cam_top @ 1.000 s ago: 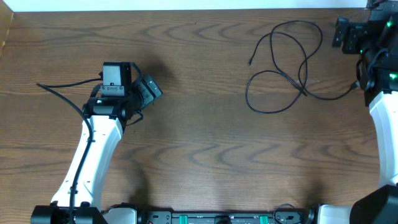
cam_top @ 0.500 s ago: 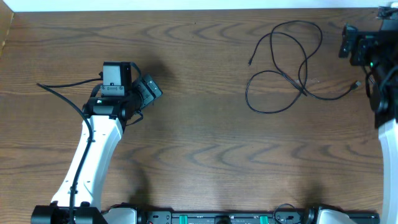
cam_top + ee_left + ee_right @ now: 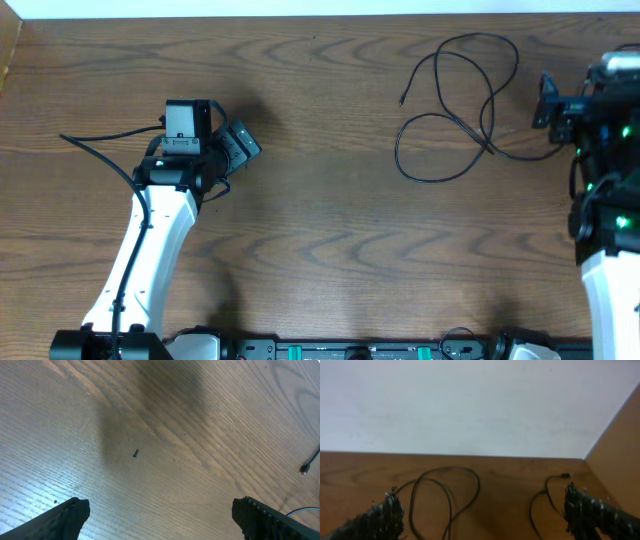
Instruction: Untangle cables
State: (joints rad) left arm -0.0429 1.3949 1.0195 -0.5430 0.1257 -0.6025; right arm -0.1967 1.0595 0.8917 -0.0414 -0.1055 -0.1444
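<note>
Both jaws wide apart, empty. Left gripper well apart from cables; right gripper well above them. Pinch single strand beside crossing, pull gently.

Even bright light; soft shadows on table; right wrist view blurred.

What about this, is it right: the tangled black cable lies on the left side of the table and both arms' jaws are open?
Wrong side. The overhead view shows the tangled black cable on the right side of the table; both arms' jaws are open.
</note>
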